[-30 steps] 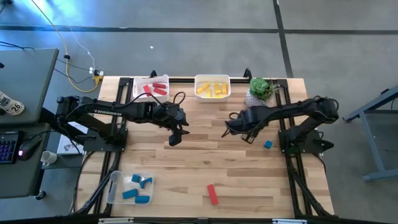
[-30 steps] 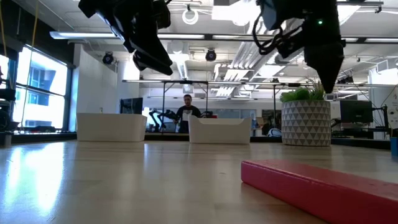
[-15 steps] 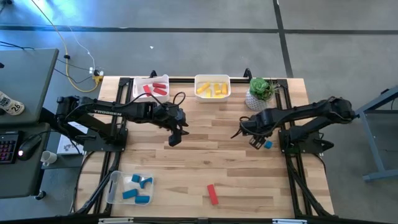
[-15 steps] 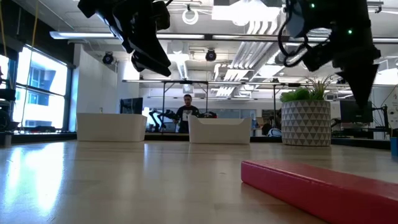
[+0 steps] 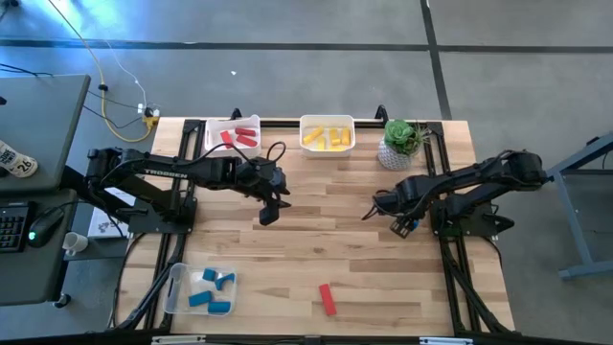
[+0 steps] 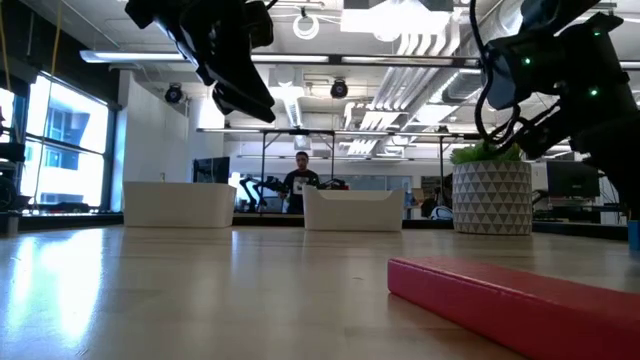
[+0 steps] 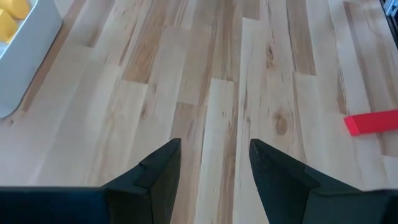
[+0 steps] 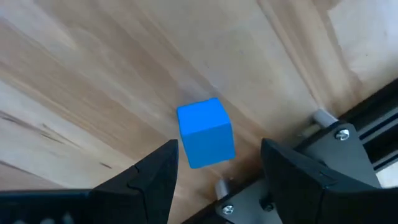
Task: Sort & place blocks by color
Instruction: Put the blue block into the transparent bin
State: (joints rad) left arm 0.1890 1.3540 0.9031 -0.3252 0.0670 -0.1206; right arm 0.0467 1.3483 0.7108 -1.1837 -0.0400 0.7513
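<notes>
A small blue cube rests on the wooden table by its right edge, next to the dark frame rail. My right gripper is open above it, one finger on either side, touching nothing; in the high view it covers most of the cube. A red bar lies flat near the table's near edge and fills the low view's foreground. My left gripper waits open above the table's middle. Other blocks lie sorted in three bins.
At the far edge stand a white bin with red blocks, a white bin with yellow blocks and a potted plant. A clear bin with blue blocks sits at the near left. The frame rail runs beside the cube.
My right gripper has moved toward the table's right and near edges and come down, from beside the plant to just over the blue cube. Its fingers are still open. The cube and the red bar have stayed put.
</notes>
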